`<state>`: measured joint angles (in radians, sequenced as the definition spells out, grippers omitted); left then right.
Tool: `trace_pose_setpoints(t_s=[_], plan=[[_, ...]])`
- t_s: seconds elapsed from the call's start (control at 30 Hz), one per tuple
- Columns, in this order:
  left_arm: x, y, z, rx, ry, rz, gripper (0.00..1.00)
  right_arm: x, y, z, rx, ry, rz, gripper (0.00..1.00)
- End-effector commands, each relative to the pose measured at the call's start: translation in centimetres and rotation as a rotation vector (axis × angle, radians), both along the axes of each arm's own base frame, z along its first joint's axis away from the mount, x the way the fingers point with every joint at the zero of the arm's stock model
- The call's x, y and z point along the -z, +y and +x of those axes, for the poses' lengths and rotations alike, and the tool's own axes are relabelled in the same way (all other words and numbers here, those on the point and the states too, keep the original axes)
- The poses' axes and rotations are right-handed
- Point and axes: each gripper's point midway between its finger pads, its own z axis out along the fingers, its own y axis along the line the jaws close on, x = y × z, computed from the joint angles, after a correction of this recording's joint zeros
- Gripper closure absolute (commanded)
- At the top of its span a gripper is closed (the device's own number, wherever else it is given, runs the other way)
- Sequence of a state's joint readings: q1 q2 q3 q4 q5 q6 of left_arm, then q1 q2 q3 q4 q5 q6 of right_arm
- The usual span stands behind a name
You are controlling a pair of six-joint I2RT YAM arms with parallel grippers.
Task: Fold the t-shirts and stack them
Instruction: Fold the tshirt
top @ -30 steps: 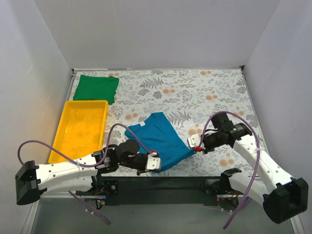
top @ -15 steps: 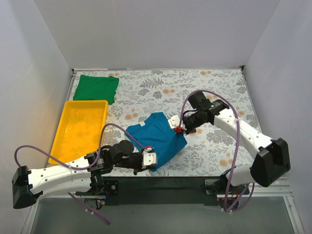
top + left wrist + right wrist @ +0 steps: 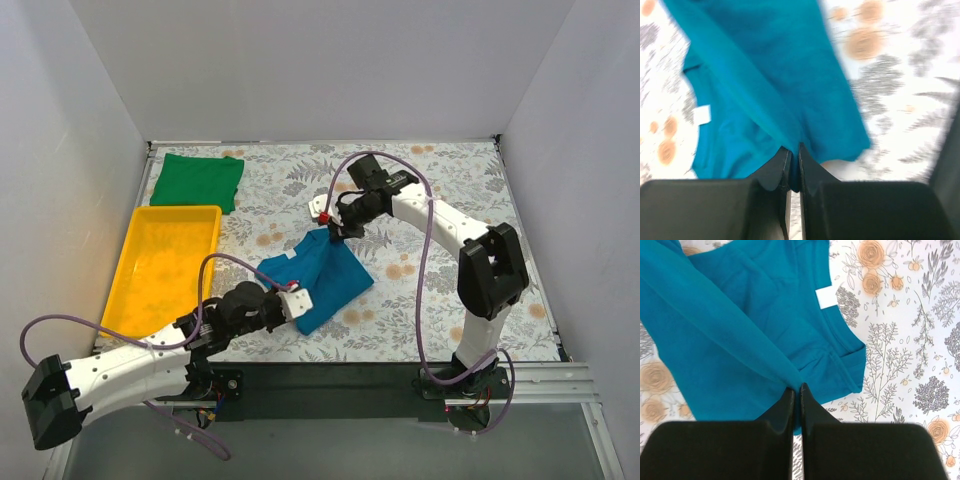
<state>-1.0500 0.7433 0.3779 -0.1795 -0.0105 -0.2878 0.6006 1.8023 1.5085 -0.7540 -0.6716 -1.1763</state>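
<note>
The teal-blue t-shirt [image 3: 320,275] lies partly folded in the middle of the floral table. My left gripper [image 3: 296,301] is shut on its near edge, cloth pinched between the black fingers [image 3: 774,167]. My right gripper [image 3: 329,224] is shut on the shirt's far corner, holding it lifted above the table. In the right wrist view a fold of teal cloth [image 3: 740,335] runs into the jaws [image 3: 796,390], with the collar and white label [image 3: 827,297] beneath. The bright green t-shirt [image 3: 198,181] lies folded flat at the back left.
A yellow plastic tray [image 3: 165,268] stands at the left, between the green shirt and the left arm. White walls close the table on three sides. Purple cables loop over both arms.
My right gripper has carried the shirt's right corner from the near right up and across to the far middle, folding the cloth over. My left gripper has shifted slightly left with its edge.
</note>
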Motion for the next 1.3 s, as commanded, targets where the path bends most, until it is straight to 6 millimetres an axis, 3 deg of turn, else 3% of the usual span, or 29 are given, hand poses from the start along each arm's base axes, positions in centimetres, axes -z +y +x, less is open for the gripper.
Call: trace_pose_setpoints(t_s=[0.0, 0.13, 0.23, 1.27], plan=[[-0.4, 1.1, 3.9, -0.109, -0.074, -0.015, 1.0, -1.2, 1.4, 3.1, 0.065, -0.045, 0.033, 0.99], [-0.6, 1.7, 6.5, -0.169, -0.099, -0.015, 1.0, -0.2, 2.0, 4.5, 0.101, -0.043, 0.03, 0.99], [-0.6, 1.5, 7.1, -0.179, -0.087, -0.006, 1.0, 0.2, 2.5, 5.3, 0.127, -0.041, 0.036, 0.99], [0.6, 3.2, 6.1, -0.256, -0.001, -0.008, 1.0, 2.8, 5.6, 7.1, 0.196, 0.021, 0.011, 0.99]])
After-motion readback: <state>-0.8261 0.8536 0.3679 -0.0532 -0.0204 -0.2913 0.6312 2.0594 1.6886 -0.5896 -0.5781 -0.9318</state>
